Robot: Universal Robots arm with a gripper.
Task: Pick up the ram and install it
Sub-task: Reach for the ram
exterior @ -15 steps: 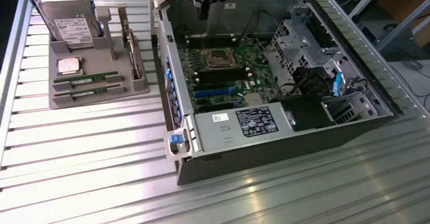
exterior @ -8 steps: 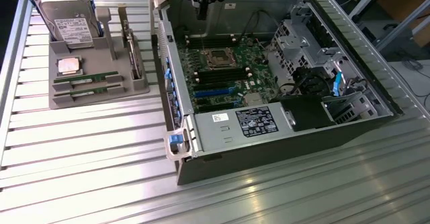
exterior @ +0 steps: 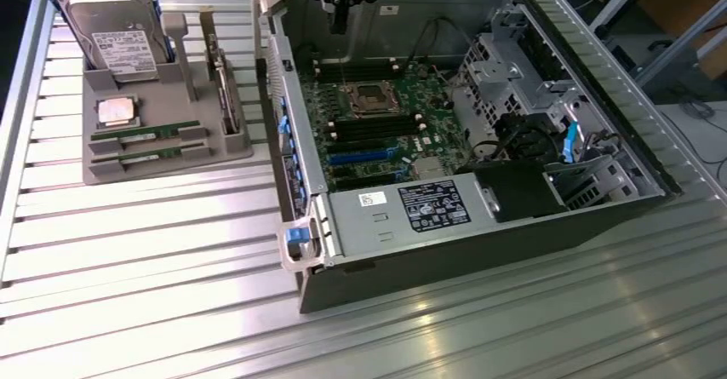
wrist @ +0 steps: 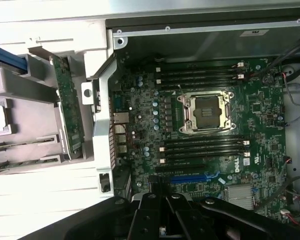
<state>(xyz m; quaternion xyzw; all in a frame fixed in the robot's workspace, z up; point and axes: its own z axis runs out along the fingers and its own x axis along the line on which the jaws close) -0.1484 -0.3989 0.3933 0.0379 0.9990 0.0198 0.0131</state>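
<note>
Overhead access to the ram (exterior: 145,132) is being left open; the motherboard (exterior: 392,128) is being hemmed by the case wall (exterior: 276,98), drive cage (exterior: 500,64) and power supply (exterior: 415,209).

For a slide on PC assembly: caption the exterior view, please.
Tool hangs above the open computer case; both ram sticks lie in the grey tray at the exterior view's left.

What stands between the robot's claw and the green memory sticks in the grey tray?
The gripper hangs over the open case; its side wall and an upright expansion card stand between it and the ram sticks. Above them, nothing visible.
</note>
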